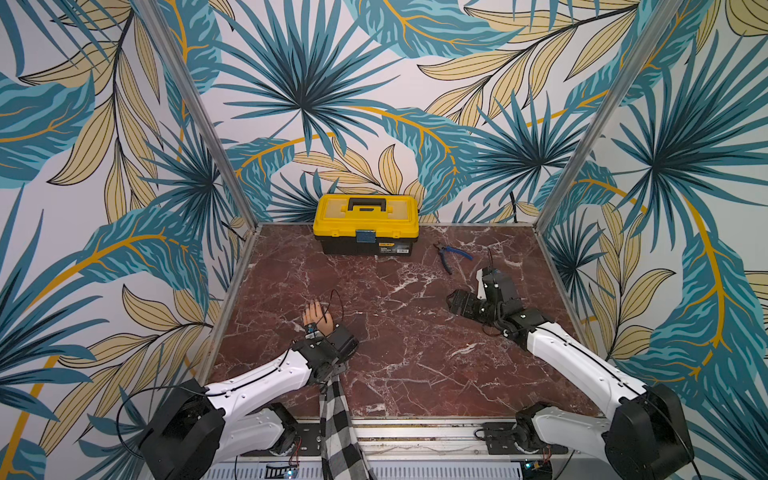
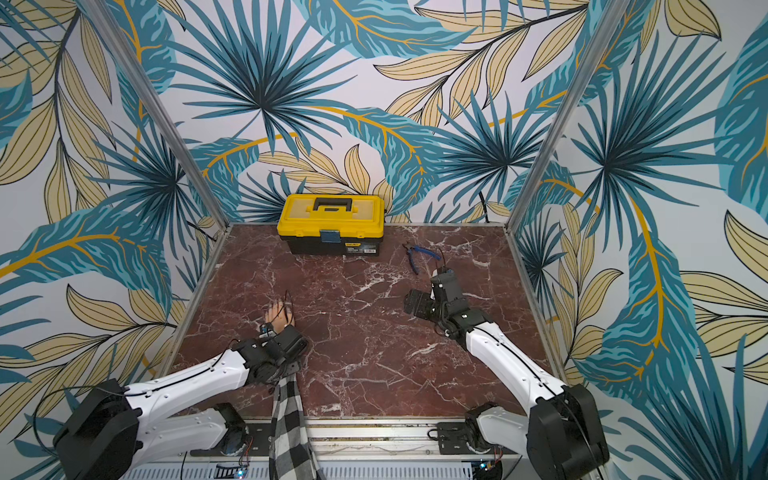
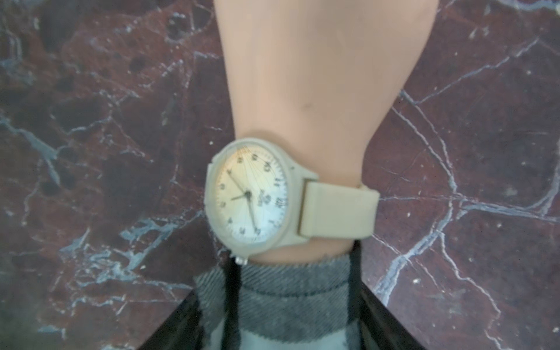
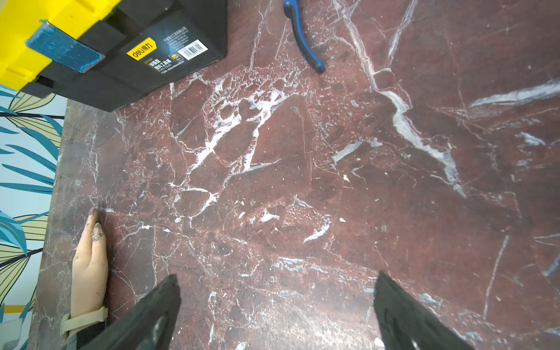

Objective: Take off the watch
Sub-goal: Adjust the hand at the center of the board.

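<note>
The watch (image 3: pixel 248 194) has a round pale dial and a beige strap. It sits on the wrist of a mannequin hand (image 3: pixel 318 75), just past a grey checked sleeve (image 3: pixel 291 291). In both top views the hand (image 1: pixel 318 318) (image 2: pixel 278 316) lies palm down at the table's front left. My left gripper (image 3: pixel 292 288) (image 1: pixel 322 336) comes in over the forearm. Its black jaws press the sleeve from both sides, just behind the watch, in a blurred picture. My right gripper (image 4: pixel 275 288) (image 1: pixel 455 301) hovers open over bare marble at the right. The beige strap (image 4: pixel 85 318) shows in that view.
A shut yellow and black toolbox (image 1: pixel 365 224) (image 2: pixel 330 224) stands at the back middle of the red marble table (image 1: pixel 415 353). Blue-handled pliers (image 1: pixel 453 255) (image 4: pixel 303 39) lie to its right, behind my right gripper. The checked sleeve (image 1: pixel 336 415) hangs over the front edge. Leaf-patterned walls enclose three sides.
</note>
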`<act>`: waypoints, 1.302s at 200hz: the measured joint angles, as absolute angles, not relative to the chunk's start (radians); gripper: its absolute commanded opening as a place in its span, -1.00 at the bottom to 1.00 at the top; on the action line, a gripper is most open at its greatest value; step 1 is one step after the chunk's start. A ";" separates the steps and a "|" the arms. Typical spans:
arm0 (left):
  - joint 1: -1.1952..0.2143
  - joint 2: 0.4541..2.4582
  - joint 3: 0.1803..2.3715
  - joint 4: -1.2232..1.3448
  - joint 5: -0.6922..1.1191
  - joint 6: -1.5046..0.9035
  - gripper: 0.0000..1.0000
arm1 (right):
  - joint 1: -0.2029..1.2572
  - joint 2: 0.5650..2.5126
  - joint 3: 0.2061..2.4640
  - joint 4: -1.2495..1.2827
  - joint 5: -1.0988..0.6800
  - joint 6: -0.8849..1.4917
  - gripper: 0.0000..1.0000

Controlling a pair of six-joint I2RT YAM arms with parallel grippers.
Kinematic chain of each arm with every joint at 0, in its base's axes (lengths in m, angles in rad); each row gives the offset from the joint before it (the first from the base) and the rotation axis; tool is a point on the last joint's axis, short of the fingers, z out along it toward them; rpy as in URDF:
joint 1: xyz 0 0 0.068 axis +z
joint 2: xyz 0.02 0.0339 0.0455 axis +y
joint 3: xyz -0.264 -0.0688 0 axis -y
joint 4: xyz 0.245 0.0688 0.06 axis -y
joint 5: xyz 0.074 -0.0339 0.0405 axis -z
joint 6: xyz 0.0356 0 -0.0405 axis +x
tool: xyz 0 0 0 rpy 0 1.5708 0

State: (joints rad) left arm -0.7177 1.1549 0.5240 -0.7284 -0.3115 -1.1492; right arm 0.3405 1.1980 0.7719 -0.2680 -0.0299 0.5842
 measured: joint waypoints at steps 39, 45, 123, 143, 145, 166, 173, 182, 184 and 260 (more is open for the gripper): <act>-0.720 1.155 0.522 -0.695 -0.309 -1.132 -0.02 | 0.340 1.197 0.774 -0.268 -0.031 0.585 0.99; -0.721 1.155 0.522 -0.687 -0.307 -1.128 -0.03 | 0.340 1.197 0.774 -0.268 -0.031 0.584 0.99; -0.776 1.205 0.533 -0.497 -0.233 -1.042 -0.05 | 0.340 1.247 0.679 0.003 -0.310 0.631 0.96; -0.795 1.264 0.574 -0.441 -0.209 -1.021 -0.05 | 0.341 1.314 0.643 0.128 -0.401 0.678 0.95; -0.797 1.271 0.580 -0.437 -0.208 -1.019 -0.05 | 0.341 1.320 0.640 0.138 -0.408 0.683 0.95; -0.828 1.362 0.671 -0.404 -0.193 -0.991 -0.05 | 0.343 1.375 0.622 0.244 -0.466 0.731 0.93; -0.838 1.391 0.702 -0.394 -0.189 -0.983 -0.05 | 0.344 1.390 0.618 0.277 -0.481 0.746 0.93; -0.852 1.426 0.743 -0.373 -0.184 -0.972 -0.06 | 0.347 1.409 0.615 0.318 -0.497 0.765 0.92; -0.855 1.433 0.751 -0.369 -0.182 -0.970 -0.06 | 0.348 1.414 0.614 0.329 -0.500 0.770 0.92; -0.930 1.597 0.932 -0.300 -0.139 -0.939 -0.11 | 0.386 1.588 0.571 0.640 -0.559 0.921 0.78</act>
